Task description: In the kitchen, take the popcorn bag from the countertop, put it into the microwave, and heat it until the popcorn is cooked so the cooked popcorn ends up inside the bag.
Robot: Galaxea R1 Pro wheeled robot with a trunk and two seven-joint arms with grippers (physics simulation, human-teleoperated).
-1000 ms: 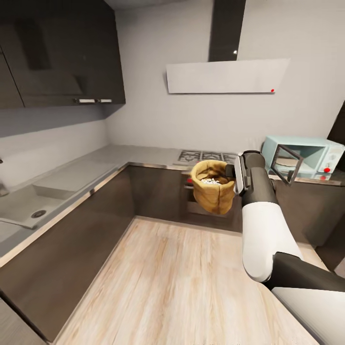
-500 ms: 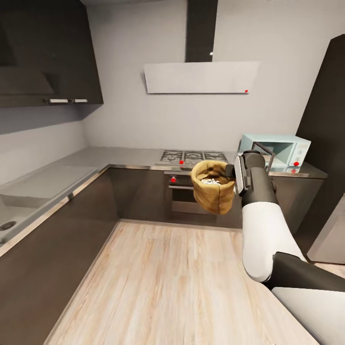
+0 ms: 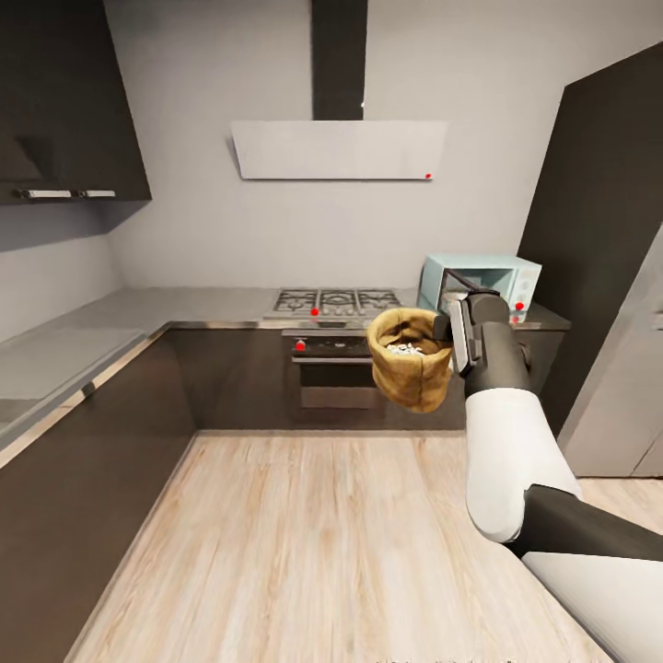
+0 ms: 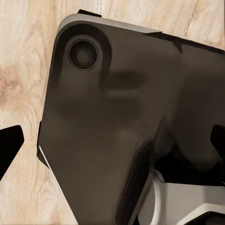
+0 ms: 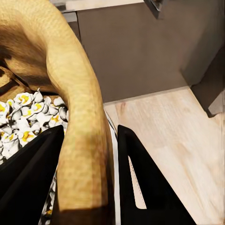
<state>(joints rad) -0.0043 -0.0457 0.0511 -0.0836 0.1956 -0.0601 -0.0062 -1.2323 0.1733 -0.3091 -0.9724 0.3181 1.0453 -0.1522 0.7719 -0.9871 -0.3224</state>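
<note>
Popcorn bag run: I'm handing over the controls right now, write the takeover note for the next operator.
Right hand: shut on the rolled rim of the popcorn bag, one finger inside, one outside; bag carried upright in the air, off the countertop.
Left hand: open and empty.
Popcorn sits inside the bag.
Microwave stands on the counter right of the gas hob, partly behind the right arm.
Done: bag picked up.
Left: approach the microwave, put the bag inside, heat.
</note>
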